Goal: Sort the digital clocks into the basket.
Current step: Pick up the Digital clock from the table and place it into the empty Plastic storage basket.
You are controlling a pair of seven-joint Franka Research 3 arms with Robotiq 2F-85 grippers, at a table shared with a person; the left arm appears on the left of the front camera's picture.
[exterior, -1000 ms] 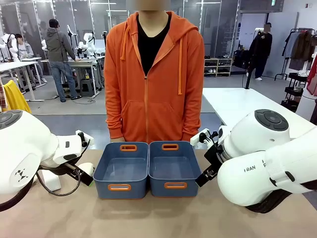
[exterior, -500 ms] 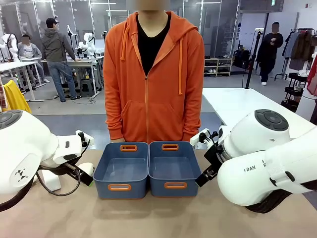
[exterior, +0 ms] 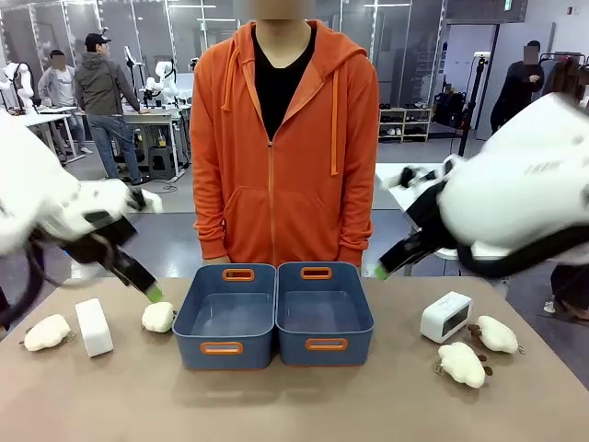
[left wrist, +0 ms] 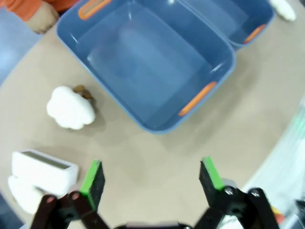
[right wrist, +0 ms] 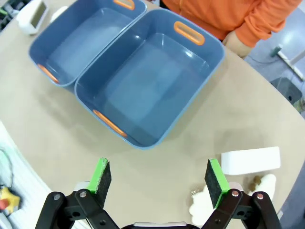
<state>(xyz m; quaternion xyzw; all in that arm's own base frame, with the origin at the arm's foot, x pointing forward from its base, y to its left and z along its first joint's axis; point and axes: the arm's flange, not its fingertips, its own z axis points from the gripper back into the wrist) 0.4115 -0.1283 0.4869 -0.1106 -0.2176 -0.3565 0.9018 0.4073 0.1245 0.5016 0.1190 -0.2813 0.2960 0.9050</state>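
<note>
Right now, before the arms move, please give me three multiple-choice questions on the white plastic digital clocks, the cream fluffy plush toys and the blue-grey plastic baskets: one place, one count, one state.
1. Where is the white clock on the robot's right side?
A on the floor; B on the table, right of the baskets; C on a chair.
2. How many cream plush toys lie on the table?
A two; B four; C six.
3. What do the two baskets hold?
A nothing; B one clock; C plush toys.

Answers: 1 B, it stands on the tabletop beside two plush toys. 2 B, two lie on each side of the baskets. 3 A, both floors are bare.
</note>
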